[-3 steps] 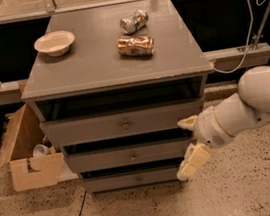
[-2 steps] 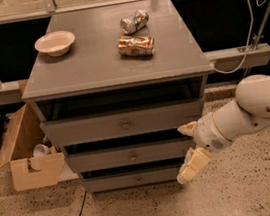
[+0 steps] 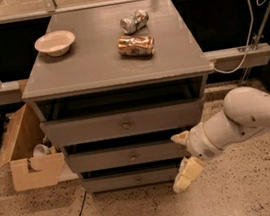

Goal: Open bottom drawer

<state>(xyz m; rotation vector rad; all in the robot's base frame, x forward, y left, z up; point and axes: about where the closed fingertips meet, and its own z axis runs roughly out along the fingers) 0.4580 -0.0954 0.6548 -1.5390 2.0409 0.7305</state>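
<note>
Since the hand (image 3: 183,156) hangs spread wide at the right end of the bottom drawer (image 3: 111,183), it should slide left and pinch the knob (image 3: 138,179) squarely.

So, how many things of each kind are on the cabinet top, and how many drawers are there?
Bowl: 1
Cans: 2
Drawers: 3 (top, middle, bottom drawer)
Total: 6
Gripper: open, low at the right front of the cabinet, beside the bottom drawer.
</note>
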